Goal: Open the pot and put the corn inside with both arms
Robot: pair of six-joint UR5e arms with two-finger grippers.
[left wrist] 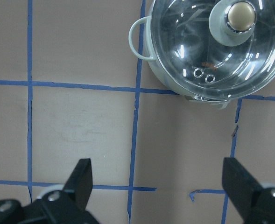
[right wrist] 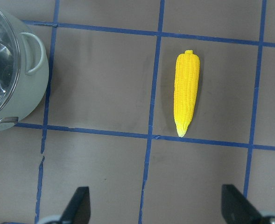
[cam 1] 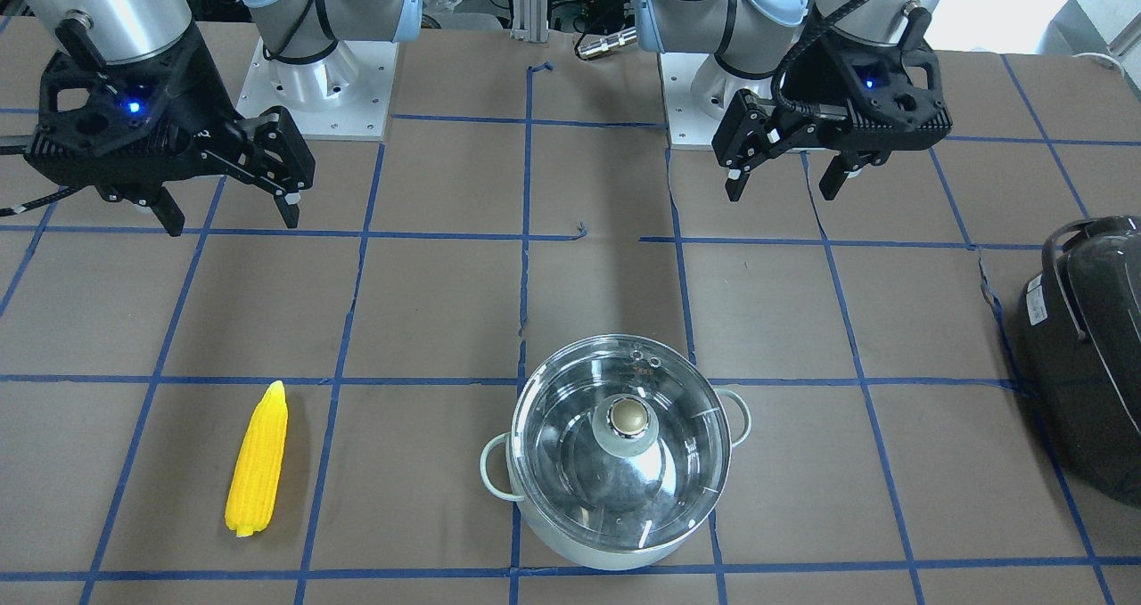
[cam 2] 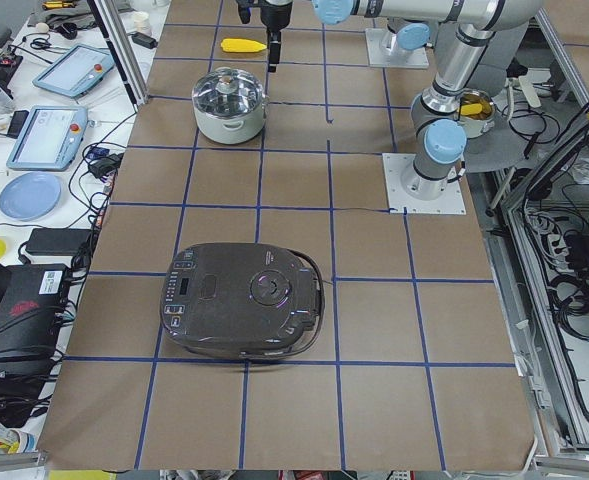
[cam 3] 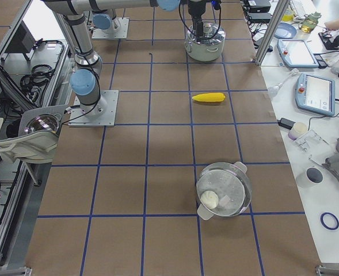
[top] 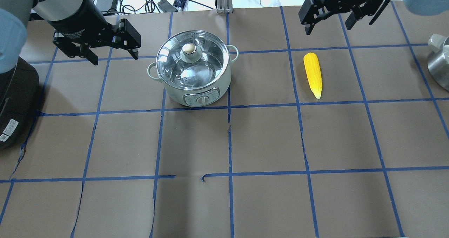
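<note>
The mint-green pot (top: 214, 86) stands at the table's far middle, closed by its glass lid (top: 201, 68) with a brass knob (top: 189, 48). The yellow corn (top: 313, 75) lies flat to its right, about one grid square away. My left gripper (top: 115, 58) hovers open and empty to the left of the pot. My right gripper (top: 328, 28) hovers open and empty beyond the corn. The left wrist view shows the pot (left wrist: 174, 81) ahead to the right of the open fingers (left wrist: 81, 177). The right wrist view shows the corn (right wrist: 186, 93) ahead, with the pot (right wrist: 27, 93) at the left edge.
A large black appliance (top: 14, 101) sits at the table's left end. A second steel pot without a lid (cam 3: 223, 190) stands at the right end. The arm bases (cam 1: 312, 88) are on the robot's side. Operators' benches with tablets line the far edge.
</note>
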